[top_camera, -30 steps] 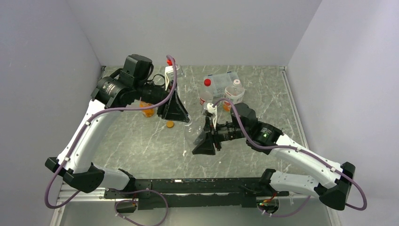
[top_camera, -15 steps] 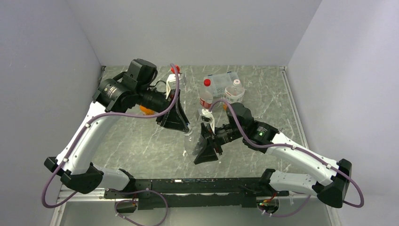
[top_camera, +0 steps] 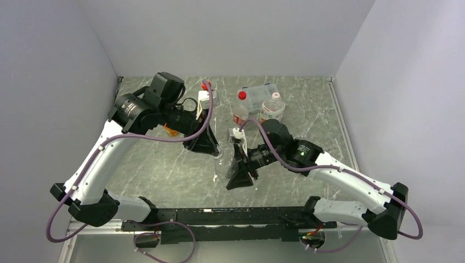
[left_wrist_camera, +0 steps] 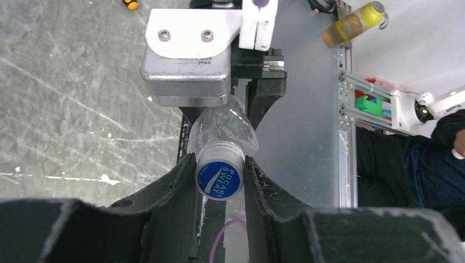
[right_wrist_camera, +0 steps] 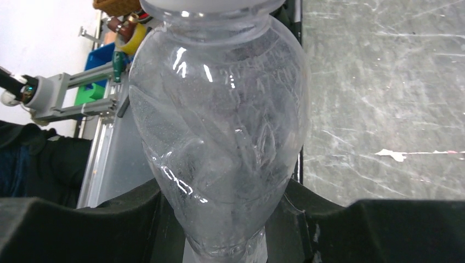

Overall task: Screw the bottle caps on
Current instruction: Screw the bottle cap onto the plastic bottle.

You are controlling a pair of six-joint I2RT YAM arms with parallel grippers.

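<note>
While our left gripper (left_wrist_camera: 219,171) is clamped narrow on the small round blue plastic cap (left_wrist_camera: 220,181) w/ white lettering, both black fingers (left_wrist_camera: 181,181) pressing its sides, the cap sits at the neck of a clear, crumpled, empty plastic bottle (right_wrist_camera: 219,137). We can't tell how far it's threaded on. Our right gripper (right_wrist_camera: 225,230) has that bottle by its lower body, jaws closed partway against the clear wall on both sides, neck pointing toward the wrist cam. From the top cam we see the two grippers facing each other over the front-middle of the grey marbled table (top_camera: 159,164), bottle betw. them; whether it touches the table we can't tell.

Farther back, right of centre, a clear bottle w/ red label & red cap (top_camera: 239,109) stands upright, near a clear bottle w/ whitish cap (top_camera: 273,105). Both are just beside a flat clear compartment box (top_camera: 256,91). Left of these we see our left wrist cam w/ a red part (top_camera: 205,97). A squat bottle of orange liquid (top_camera: 171,130) is mostly hidden by the left arm.
</note>
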